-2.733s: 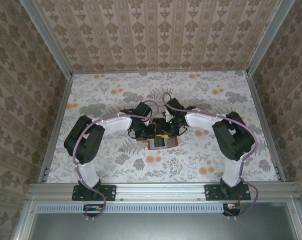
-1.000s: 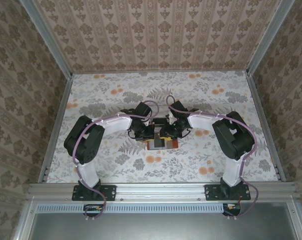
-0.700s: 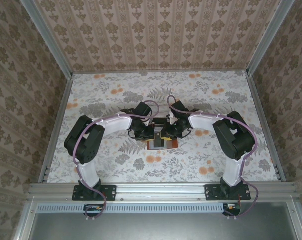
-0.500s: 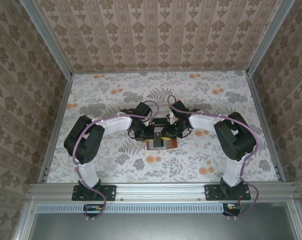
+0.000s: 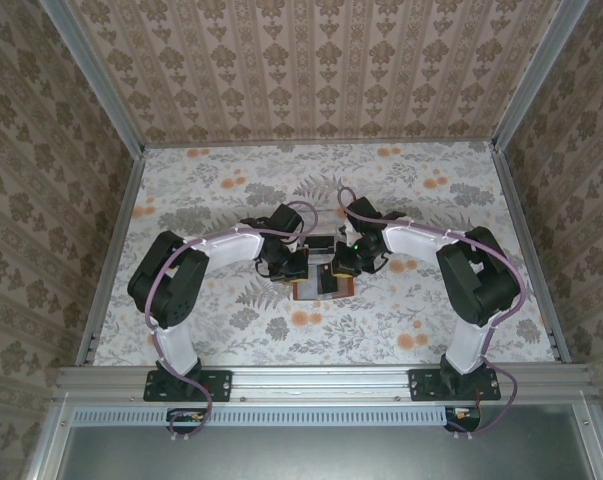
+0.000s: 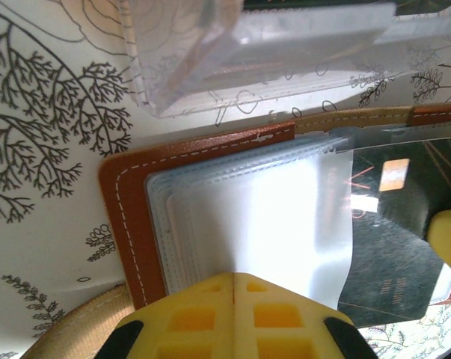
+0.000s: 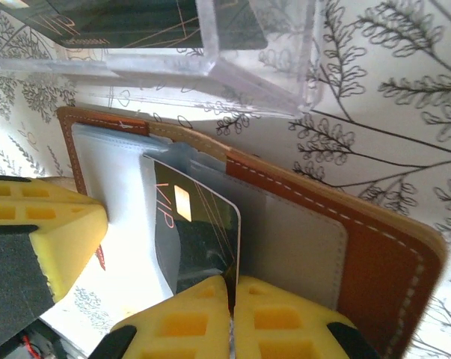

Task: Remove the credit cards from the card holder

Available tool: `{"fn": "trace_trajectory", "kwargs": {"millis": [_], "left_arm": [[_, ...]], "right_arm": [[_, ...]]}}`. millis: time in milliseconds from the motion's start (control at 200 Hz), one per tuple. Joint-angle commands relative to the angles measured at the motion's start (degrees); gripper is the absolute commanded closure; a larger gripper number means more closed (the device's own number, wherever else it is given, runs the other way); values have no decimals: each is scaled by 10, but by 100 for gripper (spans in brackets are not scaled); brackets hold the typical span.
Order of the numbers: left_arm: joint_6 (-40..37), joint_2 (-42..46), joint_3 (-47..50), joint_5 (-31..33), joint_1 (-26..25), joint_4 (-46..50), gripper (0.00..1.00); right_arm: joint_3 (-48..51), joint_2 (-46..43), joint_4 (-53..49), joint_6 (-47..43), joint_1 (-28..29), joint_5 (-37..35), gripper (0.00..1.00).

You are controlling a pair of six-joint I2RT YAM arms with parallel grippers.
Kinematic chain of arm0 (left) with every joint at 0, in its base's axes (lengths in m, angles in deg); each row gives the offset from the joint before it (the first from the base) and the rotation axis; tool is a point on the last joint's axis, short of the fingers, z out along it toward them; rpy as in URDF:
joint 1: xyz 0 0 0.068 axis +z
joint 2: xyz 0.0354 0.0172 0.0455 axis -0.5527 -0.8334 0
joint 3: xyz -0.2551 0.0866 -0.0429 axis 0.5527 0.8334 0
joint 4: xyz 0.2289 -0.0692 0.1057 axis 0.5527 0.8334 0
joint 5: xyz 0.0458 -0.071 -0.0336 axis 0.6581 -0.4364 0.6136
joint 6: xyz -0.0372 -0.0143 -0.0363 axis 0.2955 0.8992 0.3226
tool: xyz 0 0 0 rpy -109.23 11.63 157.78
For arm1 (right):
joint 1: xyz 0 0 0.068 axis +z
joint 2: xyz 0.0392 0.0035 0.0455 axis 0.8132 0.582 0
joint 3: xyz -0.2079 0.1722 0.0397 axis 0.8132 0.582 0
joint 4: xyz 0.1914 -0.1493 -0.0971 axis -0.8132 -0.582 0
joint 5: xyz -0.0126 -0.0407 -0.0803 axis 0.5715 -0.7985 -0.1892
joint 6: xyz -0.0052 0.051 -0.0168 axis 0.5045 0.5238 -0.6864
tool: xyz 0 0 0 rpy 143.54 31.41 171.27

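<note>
Pinching a VIP credit card at the open card holder

The reddish-brown leather card holder lies spread open on the floral table, between the two grippers. Its stack of clear plastic sleeves sits on one half, and the dark VIP credit card with a gold chip juts partly out from under them over the middle fold. Just beyond the holder stands a clear plastic tray with a second dark card lying flat inside it. The right gripper has its yellow pads pressed together on the near edge of the VIP credit card, pinching it. The left gripper has its pads squeezed together on the near edge of the sleeve stack, with no gap showing between them
</note>
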Motion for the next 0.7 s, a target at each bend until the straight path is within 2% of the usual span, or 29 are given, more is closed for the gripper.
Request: {"fn": "trace_trajectory", "kwargs": {"millis": [0, 695], "left_arm": [[-12, -10, -6, 15, 3, 34, 98], [-13, -10, -5, 14, 4, 34, 98]], "right_arm": [[-15, -12, -63, -23, -3, -58, 91], [-29, -11, -70, -22, -2, -62, 90]]}}
